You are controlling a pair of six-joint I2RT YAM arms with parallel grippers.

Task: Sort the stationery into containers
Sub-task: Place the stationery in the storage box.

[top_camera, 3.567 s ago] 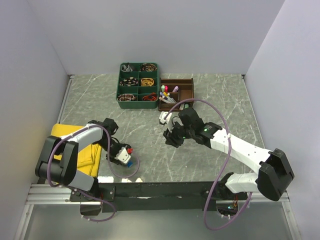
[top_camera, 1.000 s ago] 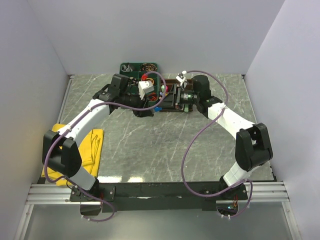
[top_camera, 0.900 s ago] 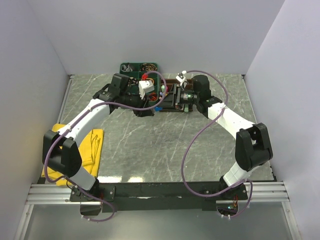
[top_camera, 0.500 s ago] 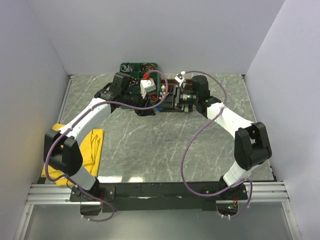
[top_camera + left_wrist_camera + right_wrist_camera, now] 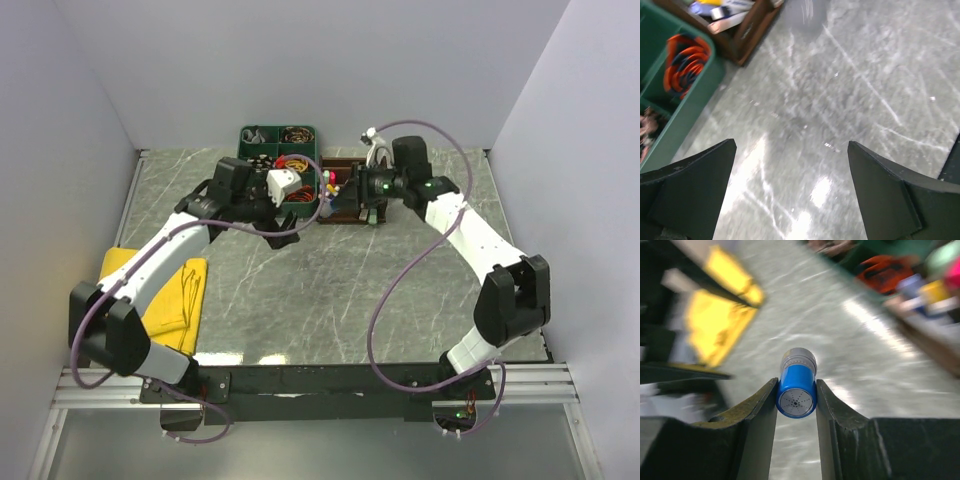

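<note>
The dark brown organiser [image 5: 340, 163] stands at the back centre, largely covered by my right arm. Several coloured pens and markers [image 5: 326, 184] stand in it. My right gripper [image 5: 346, 190] hovers over its left part and is shut on a blue cap with a grey end [image 5: 797, 390]. My left gripper [image 5: 308, 208] hangs just left of the organiser, above the table. In the left wrist view the left gripper [image 5: 791, 145] is open and empty, with the organiser's corner [image 5: 747, 30] at the upper left.
A green divided tray [image 5: 270, 140] with coiled bands stands left of the organiser, and its edge shows in the left wrist view [image 5: 690, 95]. A yellow cloth [image 5: 165, 290] lies at the left front. Grey walls close the back and sides.
Both arms have travelled, the right from the table's middle and the left from beside the yellow cloth, to the organiser at the back. In the last half second the left wrist drew slightly left and the right wrist rose and turned.
</note>
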